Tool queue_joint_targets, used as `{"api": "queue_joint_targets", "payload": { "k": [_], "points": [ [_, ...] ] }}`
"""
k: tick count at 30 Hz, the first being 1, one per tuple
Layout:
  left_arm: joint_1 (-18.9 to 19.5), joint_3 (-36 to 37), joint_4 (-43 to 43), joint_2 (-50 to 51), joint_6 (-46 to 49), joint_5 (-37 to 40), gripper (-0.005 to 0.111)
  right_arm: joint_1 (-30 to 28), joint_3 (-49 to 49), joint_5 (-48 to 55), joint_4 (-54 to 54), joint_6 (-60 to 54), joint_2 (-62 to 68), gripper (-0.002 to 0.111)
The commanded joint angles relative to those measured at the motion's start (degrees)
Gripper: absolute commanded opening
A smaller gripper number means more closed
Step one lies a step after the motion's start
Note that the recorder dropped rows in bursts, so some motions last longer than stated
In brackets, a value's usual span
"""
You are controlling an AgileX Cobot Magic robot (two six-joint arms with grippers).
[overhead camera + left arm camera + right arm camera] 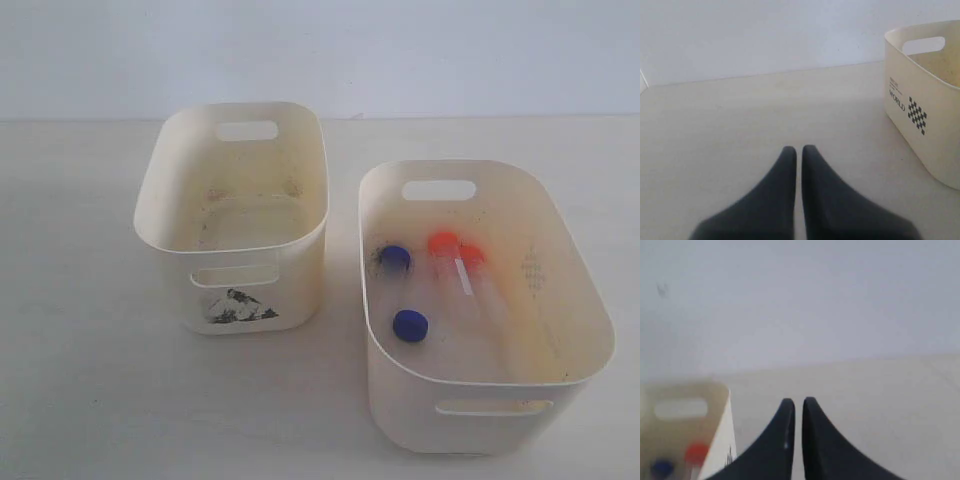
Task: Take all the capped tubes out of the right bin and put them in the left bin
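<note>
The left gripper (796, 150) pointed across a pale tabletop (730, 130), its dark jaws closed to a thin slit. Well apart from it stood a cream plastic bin (935, 135) with a slot handle (923, 45), printed WORLD beside a checkered mark (917, 115).

Two orange-capped tubes (444, 243) and two blue-capped tubes (410, 325) lie in the cream right bin (400, 400). The stickered left bin (300, 280) stands alongside.

Left jaws closed, empty, right jaws closed, empty
</note>
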Motion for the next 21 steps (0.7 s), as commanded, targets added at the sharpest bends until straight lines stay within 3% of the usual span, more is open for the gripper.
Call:
{"api": "queue_joint_targets", "payload": {
  "k": [1,6,8,9,11,14,17,21],
  "points": [
    [0.1,-0.2,-0.4,-0.1,-0.7,-0.8,0.004,-0.4,0.0,-18.3,0.0,-0.2,-0.1,0.005],
    [0.1,-0.2,-0.4,-0.1,-0.7,-0.8,0.004,-0.4,0.0,-38.9,0.0,1.2,0.0,0.005],
    [0.1,-0.2,-0.4,-0.1,-0.7,-0.8,0.004,-0.4,-3.8,-20.6,0.0,2.1,0.2,0.005],
    [0.1,-0.2,-0.4,-0.1,-0.7,-0.8,0.004,-0.4,-7.1,-4.3,1.0,4.0,2.3,0.005],
    [0.1,-0.2,-0.4,-0.1,-0.7,-0.8,0.004,0.8,-7.6,-2.6,5.2,11.0,7.6,0.005],
    [0.1,-0.2,-0.4,-0.1,-0.7,-0.8,0.004,1.2,-7.8,-8.7,12.9,22.8,11.4,0.005],
    [0.1,-0.2,-0.4,-0.1,-0.7,-0.8,0.004,1.2,-12.3,-4.0,9.3,17.0,14.5,0.005],
    [0.1,-0.2,-0.4,-0.1,-0.7,-0.8,0.004,1.2,-21.6,16.7,8.4,4.6,22.3,0.005]
  ]
}}
